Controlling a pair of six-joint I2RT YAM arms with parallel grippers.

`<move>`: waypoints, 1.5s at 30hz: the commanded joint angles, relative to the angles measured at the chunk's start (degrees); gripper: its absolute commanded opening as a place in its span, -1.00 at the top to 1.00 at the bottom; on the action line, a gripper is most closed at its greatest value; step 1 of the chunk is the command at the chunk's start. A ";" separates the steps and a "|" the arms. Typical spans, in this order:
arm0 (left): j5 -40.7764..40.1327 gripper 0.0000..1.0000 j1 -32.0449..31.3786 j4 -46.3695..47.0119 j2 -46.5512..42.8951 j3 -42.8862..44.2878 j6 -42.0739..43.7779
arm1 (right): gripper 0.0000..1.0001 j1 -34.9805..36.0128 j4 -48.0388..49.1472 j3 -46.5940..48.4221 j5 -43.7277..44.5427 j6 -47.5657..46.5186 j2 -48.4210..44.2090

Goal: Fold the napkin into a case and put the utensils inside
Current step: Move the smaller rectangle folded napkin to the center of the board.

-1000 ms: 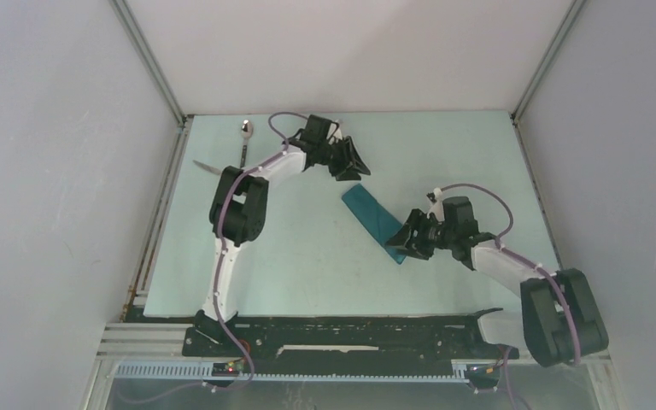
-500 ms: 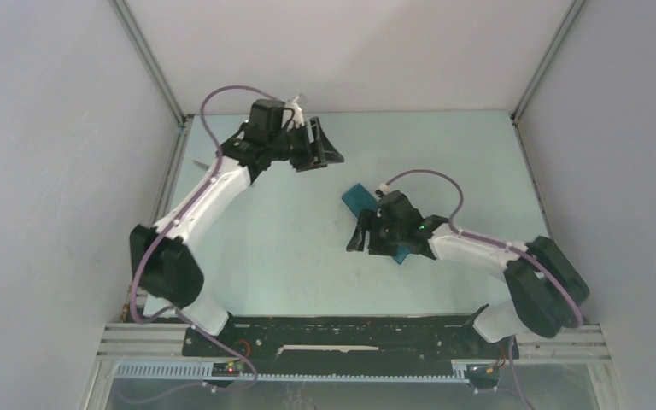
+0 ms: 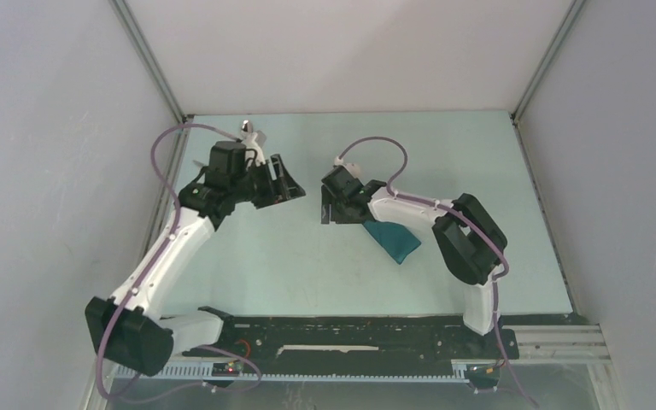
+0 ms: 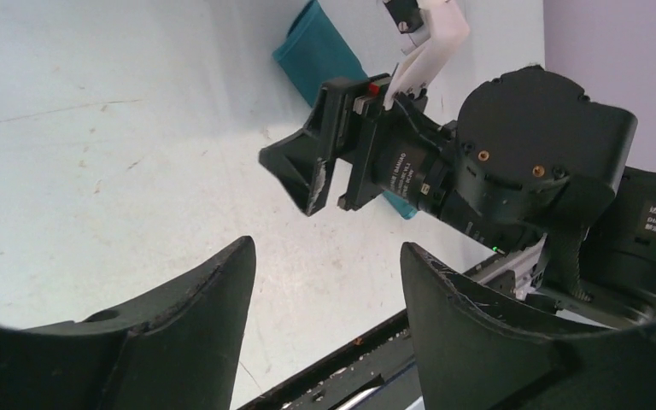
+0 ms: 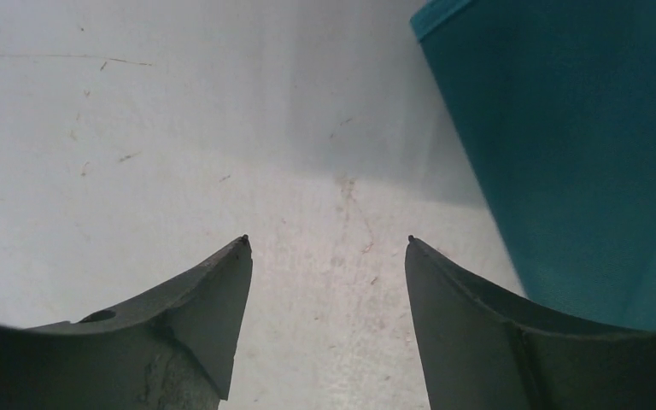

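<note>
The case (image 3: pixel 393 240) lay as a folded teal strip near the middle of the table (image 3: pixel 478 154). The right gripper (image 5: pixel 326 239) hung just beside its far end, fingers apart and empty (only bare table between them). The left gripper (image 4: pixel 326 248) faced it, fingers likewise spread, holding nothing. A spoon (image 3: pixel 245 127) bowl showed at the far edge

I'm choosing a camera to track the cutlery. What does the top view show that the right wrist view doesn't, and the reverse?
Only the top view: the left claw and the spoon by the table's far edge. Only the right wrist view: fine scuffs on the table just ahead of the claw. Both: the napkin, the open right claw beside it, and the table.
</note>
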 commanded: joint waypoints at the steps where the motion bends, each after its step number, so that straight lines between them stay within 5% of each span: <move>1: -2.58 -0.39 2.76 0.66 -5.54 -1.63 1.32 | -0.45 0.53 -8.58 4.41 4.80 -9.85 2.02; 12: 1.51 -0.40 6.05 1.31 -7.82 -1.73 1.81 | -0.36 -1.90 -5.87 -2.25 3.00 -7.74 1.47; 20: 4.22 -0.40 7.51 1.47 -8.30 -1.46 1.83 | -0.36 -12.23 -3.03 -12.48 1.63 -7.84 -3.78; 32: 7.74 -0.40 8.33 2.01 -8.04 -0.66 1.50 | -0.39 -29.36 -9.08 -13.74 0.29 -15.10 -7.39; 41: 11.87 -0.40 8.33 5.73 -6.07 -1.61 -0.93 | -0.43 -19.60 -12.03 -16.31 -0.09 -9.34 -12.58; 45: 12.28 -0.40 8.33 5.83 -5.94 -1.36 -0.73 | -0.43 -23.38 -10.46 -21.62 1.32 -6.58 -14.09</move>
